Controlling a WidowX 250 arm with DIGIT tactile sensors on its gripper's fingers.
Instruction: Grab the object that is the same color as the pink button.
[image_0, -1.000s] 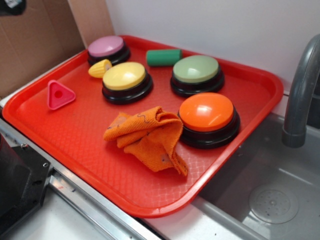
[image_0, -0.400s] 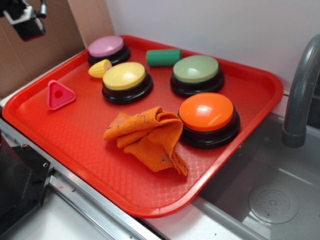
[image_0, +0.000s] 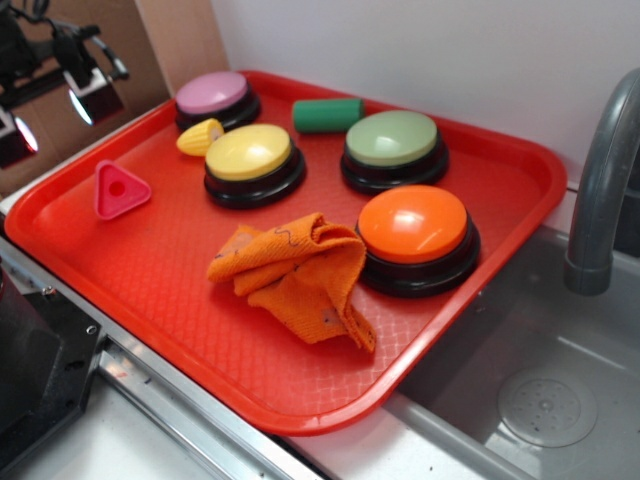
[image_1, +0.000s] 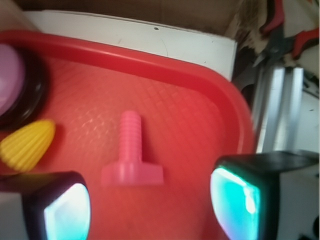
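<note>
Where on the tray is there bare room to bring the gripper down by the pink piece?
Bare tray lies around the pink triangle, between the left rim, the orange cloth and the yellow button. It is crowded at the back, where the corn toy sits between the pink button and the yellow one. The gripper hovers open past the left rim.

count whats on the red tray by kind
buttons: 4 (pink button, yellow, green, orange)
pink triangle: 1
corn toy: 1
green cylinder: 1
orange cloth: 1
total: 8
</note>
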